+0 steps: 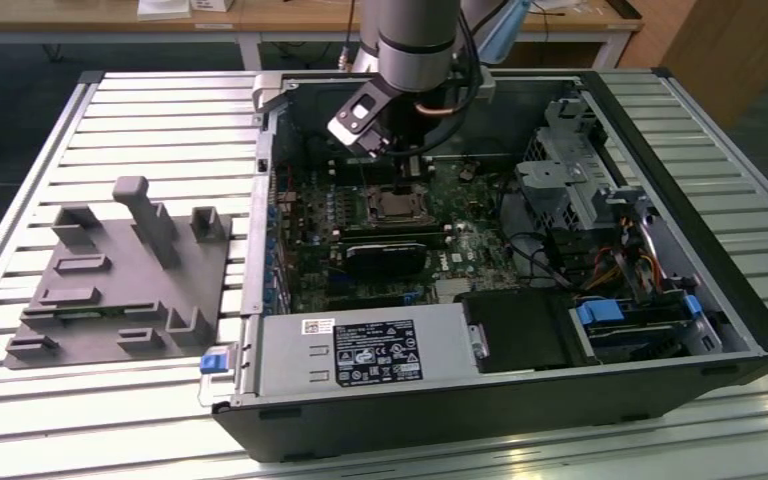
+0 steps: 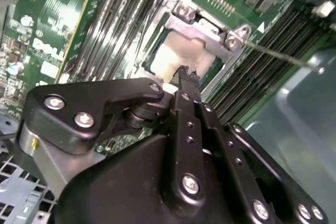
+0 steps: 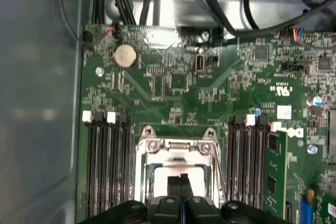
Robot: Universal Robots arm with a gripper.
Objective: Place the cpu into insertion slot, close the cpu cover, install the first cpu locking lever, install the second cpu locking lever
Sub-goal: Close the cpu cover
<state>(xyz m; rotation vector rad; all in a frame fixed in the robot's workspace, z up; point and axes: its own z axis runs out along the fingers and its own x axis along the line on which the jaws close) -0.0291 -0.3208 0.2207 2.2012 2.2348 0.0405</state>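
Observation:
The cpu (image 3: 176,170) lies in the insertion slot (image 1: 375,206) on the green motherboard, its silver-tan top (image 2: 176,59) bright in both wrist views. The cpu cover (image 3: 176,147), a silver frame (image 2: 205,24), lies down around it, and the chip shows through its window. A thin locking lever (image 2: 283,57) sticks out sideways from one corner of the cover, apart from the board. My gripper (image 3: 181,183) hangs straight over the chip, shut, its black fingertips (image 2: 184,73) pressed together with nothing seen between them. In the exterior view the gripper (image 1: 407,170) is just above the slot.
Long black memory slots (image 3: 107,166) flank the socket on both sides (image 3: 247,161). A black graphics card (image 1: 387,258) lies just in front of it, with a power supply (image 1: 364,352) at the case front. Cables (image 1: 551,262) and drive bays (image 1: 631,325) are at the exterior view's right. A grey fixture block (image 1: 117,270) sits on the table outside.

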